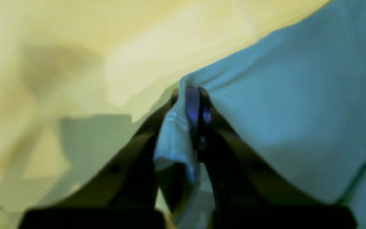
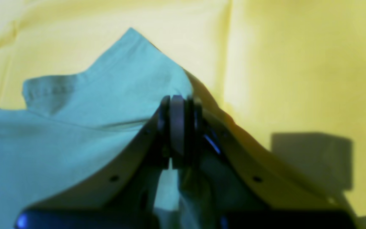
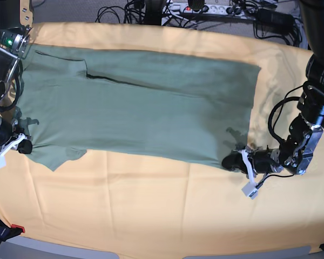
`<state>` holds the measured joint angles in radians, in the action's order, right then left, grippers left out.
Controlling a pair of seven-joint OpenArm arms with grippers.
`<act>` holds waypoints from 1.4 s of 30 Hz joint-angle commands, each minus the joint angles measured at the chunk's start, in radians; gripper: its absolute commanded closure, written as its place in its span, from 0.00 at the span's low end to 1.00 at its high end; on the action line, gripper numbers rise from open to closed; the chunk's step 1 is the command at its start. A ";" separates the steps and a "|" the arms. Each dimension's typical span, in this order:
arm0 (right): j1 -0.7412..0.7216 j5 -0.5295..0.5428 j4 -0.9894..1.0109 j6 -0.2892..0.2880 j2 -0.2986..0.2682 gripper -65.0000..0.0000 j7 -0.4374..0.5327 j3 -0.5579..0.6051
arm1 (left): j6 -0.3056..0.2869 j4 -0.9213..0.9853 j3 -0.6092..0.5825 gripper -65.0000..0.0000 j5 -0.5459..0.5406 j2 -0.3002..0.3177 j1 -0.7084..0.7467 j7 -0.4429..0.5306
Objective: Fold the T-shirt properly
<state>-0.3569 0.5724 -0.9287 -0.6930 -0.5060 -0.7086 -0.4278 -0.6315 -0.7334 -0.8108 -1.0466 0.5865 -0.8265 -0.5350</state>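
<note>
Tabletop draped in a yellow-orange cloth [image 3: 151, 205], power cables [image 3: 205, 11] behind it. Left hand [image 1: 191, 95]: pressed together, pinching the T-shirt [image 3: 135, 102] at its hem corner. Right hand [image 2: 178, 101]: pressed together on the T-shirt's opposite edge, beside a sleeve [image 2: 49, 92]. T-shirt: sage-green, its near edge lifted off the cloth between both hands.
</note>
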 commanded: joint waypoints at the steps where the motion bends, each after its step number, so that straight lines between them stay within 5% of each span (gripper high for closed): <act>1: -0.039 0.013 -0.015 -0.005 -0.026 1.00 0.036 -0.003 | 0.021 -0.009 0.009 1.00 0.016 0.013 -0.042 0.051; 6: -0.096 -0.065 -0.015 -0.005 -0.027 1.00 0.093 0.050 | 0.084 -0.009 0.009 1.00 0.150 0.005 -0.048 0.200; 12: -0.159 -0.227 -0.015 0.066 -0.026 1.00 0.219 0.246 | 0.137 -0.008 0.009 1.00 0.201 -0.008 -0.081 0.259; 17: -0.195 -0.300 -0.015 0.103 -0.028 1.00 0.231 0.315 | 0.159 -0.008 0.009 1.00 0.305 -0.007 -0.090 0.291; 21: -0.193 -0.267 -0.015 -0.005 -0.029 1.00 0.217 0.315 | 0.013 -0.008 0.009 1.00 0.241 -0.007 -0.085 0.209; 23: -0.186 -0.212 -0.016 -0.005 -0.037 1.00 0.195 0.315 | -0.067 -0.008 0.009 1.00 0.194 -0.006 -0.085 0.169; 32: -0.120 -0.048 -0.024 -0.005 -0.077 1.00 0.053 0.316 | -0.067 -0.008 0.009 1.00 -0.083 -0.002 -0.085 -0.121; 42: -0.117 0.057 -0.058 -0.005 -0.140 1.00 -0.036 0.316 | -0.067 -0.009 0.009 1.00 -0.247 0.016 -0.085 -0.302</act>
<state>-0.4450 0.6144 -0.9733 -0.6971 -0.6201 -0.7643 -0.1055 -0.6899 -0.7330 -0.8112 -1.2758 0.5877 -0.8757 -0.8501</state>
